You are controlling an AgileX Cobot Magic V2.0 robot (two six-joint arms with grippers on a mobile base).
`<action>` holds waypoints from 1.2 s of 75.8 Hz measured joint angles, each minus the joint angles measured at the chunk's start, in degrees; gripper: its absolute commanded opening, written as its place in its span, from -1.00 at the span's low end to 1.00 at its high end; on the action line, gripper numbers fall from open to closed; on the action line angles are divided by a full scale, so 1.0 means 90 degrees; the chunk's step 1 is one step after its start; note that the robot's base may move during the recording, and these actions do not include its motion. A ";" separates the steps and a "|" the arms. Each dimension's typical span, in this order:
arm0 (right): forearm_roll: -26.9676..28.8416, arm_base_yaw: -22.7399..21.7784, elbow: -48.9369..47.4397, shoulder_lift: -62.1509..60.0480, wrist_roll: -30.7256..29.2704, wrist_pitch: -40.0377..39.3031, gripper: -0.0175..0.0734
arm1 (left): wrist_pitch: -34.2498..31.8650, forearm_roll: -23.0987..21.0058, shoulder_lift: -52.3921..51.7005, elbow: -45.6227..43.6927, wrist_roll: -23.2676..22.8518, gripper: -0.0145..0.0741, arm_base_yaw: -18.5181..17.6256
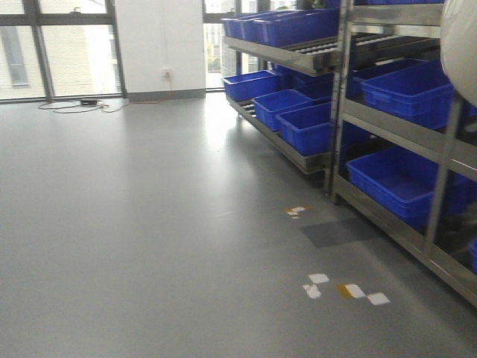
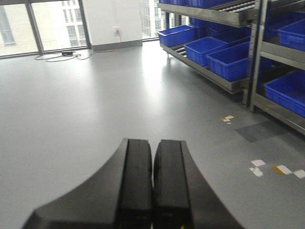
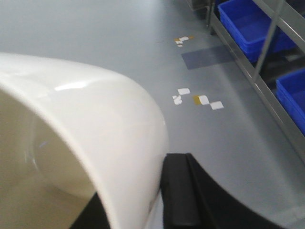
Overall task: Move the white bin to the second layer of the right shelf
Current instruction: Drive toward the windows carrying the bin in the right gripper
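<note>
The white bin fills the left of the right wrist view, glossy and cream-white, held up over the grey floor. My right gripper is shut on the bin's wall, with one black finger outside and the other inside the mouth. In the front view a curve of the bin shows at the top right corner. The right shelf stands beyond it, and its second layer is a steel level carrying blue crates. My left gripper is shut with nothing in it, above bare floor.
Two steel racks run along the right side, loaded with blue crates on every level. White and yellow tape marks lie on the floor near the rack's foot. A cable lies by the far windows.
</note>
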 measured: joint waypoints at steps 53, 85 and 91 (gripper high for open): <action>0.0000 0.0000 0.0000 0.0000 0.0000 0.0000 -0.51 | 0.0000 0.0000 0.0000 0.0000 0.0000 -0.48 0.0000; 0.0000 0.0000 0.0000 0.0000 0.0000 0.0000 -0.51 | 0.0000 0.0000 0.0000 0.0000 0.0000 -0.48 0.0000; 0.0000 0.0000 0.0000 0.0000 0.0000 0.0000 -0.51 | 0.0000 0.0000 0.0000 0.0000 0.0000 -0.48 0.0000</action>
